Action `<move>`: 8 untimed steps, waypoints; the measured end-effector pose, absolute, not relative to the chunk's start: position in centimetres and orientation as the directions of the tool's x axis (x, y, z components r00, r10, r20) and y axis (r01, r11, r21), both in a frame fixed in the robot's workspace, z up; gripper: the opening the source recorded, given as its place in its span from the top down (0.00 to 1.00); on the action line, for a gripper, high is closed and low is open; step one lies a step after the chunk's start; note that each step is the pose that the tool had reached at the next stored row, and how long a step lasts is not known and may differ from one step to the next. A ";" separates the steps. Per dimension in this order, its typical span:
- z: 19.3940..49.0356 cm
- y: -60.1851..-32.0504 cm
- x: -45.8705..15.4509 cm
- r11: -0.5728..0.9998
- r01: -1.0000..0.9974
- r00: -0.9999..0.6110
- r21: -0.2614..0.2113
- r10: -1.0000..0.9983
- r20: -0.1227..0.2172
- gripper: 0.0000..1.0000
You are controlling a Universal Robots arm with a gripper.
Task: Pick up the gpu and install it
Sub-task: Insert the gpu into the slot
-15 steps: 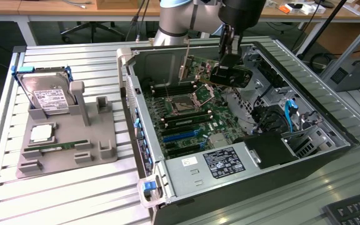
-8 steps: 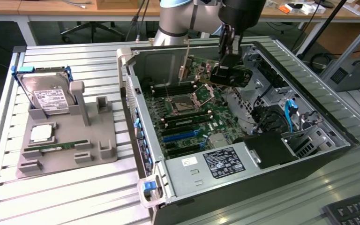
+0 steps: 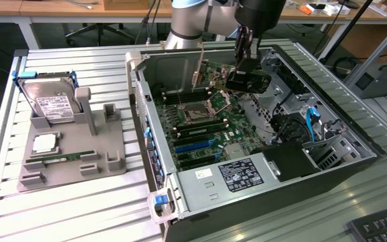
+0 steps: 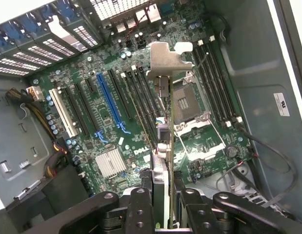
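The arm (image 3: 188, 22) reaches down from above, its wrist bent so the gripper (image 3: 245, 79) points steeply downward. Its two black fingers (image 4: 141, 207) stand partway closed, clamped on the card (image 4: 169, 109) held edge-on between them

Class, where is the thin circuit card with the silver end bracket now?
In the exterior view, the thin circuit card hangs in the hand inside the open grey computer case, above the green motherboard near its processor socket.
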State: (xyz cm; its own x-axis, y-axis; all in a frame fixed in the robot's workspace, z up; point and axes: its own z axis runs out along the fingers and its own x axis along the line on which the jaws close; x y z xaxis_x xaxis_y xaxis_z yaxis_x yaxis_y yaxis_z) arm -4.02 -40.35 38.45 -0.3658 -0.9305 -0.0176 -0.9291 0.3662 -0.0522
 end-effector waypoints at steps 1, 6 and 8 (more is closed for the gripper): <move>38.4 -40.4 -4.0 0.364 -0.930 -0.364 -0.052 -0.931 -0.018 0.73; 38.4 -40.4 -4.0 0.354 -0.934 -0.354 -0.052 -0.935 -0.018 0.73; 38.4 -40.4 -4.0 0.350 -0.935 -0.350 -0.052 -0.937 -0.018 0.73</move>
